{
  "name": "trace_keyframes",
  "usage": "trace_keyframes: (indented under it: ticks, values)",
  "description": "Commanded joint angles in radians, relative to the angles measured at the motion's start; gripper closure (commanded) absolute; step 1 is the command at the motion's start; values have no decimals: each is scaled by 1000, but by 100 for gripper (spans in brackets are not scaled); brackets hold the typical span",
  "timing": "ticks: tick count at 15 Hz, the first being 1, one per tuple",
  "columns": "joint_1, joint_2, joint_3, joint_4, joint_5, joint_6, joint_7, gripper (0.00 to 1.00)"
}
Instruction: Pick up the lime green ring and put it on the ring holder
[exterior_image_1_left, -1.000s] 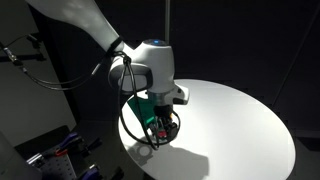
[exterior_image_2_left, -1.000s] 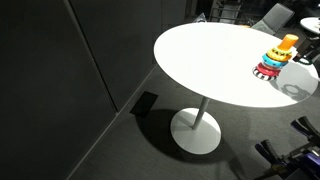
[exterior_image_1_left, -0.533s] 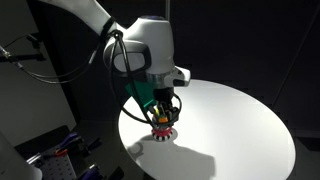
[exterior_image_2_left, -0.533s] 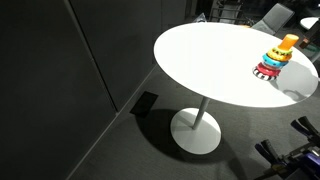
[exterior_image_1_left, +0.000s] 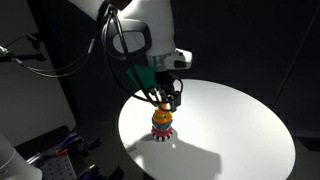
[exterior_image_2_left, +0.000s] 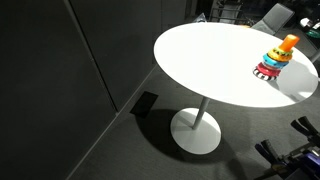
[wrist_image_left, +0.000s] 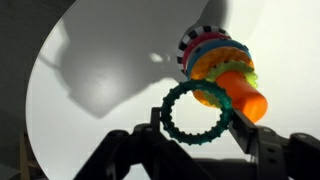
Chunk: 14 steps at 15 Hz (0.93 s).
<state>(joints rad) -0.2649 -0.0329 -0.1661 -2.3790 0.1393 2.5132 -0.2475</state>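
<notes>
Hand (wrist_image_left: 200, 138) clamped on the lime green ring (wrist_image_left: 198, 112), fingers pinching its outer rim from opposite sides, and the wide centre was left open. That was exactly where I wanted my hold, because the peg had to pass through that hole. The ring hung in the air just above the ring holder (wrist_image_left: 213, 62), close by its orange top (wrist_image_left: 250, 102). From the wrist view I honestly couldn't tell whether hole and peg were truly lined up. In an exterior view my hand (exterior_image_1_left: 168, 100) hovered right over the ring holder (exterior_image_1_left: 163, 122), which stood near the edge of the white counter (exterior_image_1_left: 240, 125); the ring was too small to pick out there.

It looked a thin, knobbly hoop. I judged it light and stiff enough to take a pinch without folding, with the bumps giving some purchase. Being so light, it could tip in a loose grip, so a firm, level hold mattered. What the job called for next: centre it on the orange top, lower, let go.
</notes>
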Motion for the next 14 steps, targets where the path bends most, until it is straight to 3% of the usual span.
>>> trace_keyframes:
  ticks: [1,14]
  values:
    - [32,-9,-15,47,32,-49,27,55]
    - [100,62,9,90,39,-50,102,55]
